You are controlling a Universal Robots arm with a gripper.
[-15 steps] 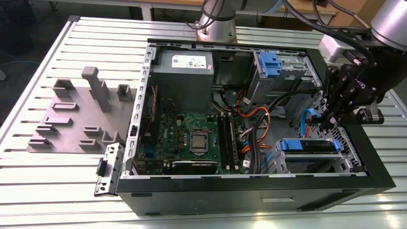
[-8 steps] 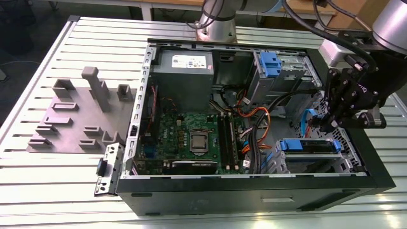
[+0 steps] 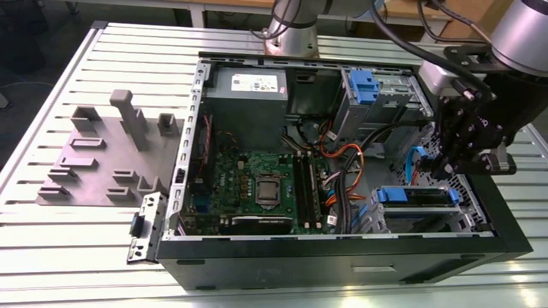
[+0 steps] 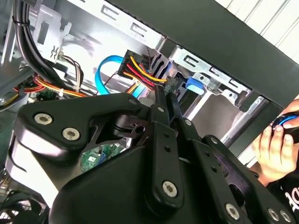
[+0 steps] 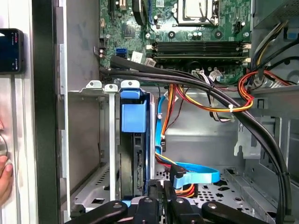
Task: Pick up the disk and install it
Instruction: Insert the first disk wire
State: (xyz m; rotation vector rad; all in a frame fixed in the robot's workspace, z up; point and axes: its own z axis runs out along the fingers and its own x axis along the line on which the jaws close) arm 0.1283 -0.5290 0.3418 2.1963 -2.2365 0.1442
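Slatted metal table [image 3: 51, 256], dark floor [image 3: 25, 64]

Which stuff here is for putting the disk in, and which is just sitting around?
For the job: the disk in its blue frame, in the drive cage; the gripper above the case.

Just there: motherboard, power supply, grey fixture block, a person's hand.

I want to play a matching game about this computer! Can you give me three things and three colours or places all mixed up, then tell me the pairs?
Things:
1. the disk
2. the gripper
3. the power-supply box

Descriptions:
A. grey, with a white sticker, at the far corner of the case in the exterior view
B. black, hanging above the open case on the exterior view's right
C. in a blue carrier, sitting in the silver drive cage

Pairs: 1-C, 2-B, 3-A
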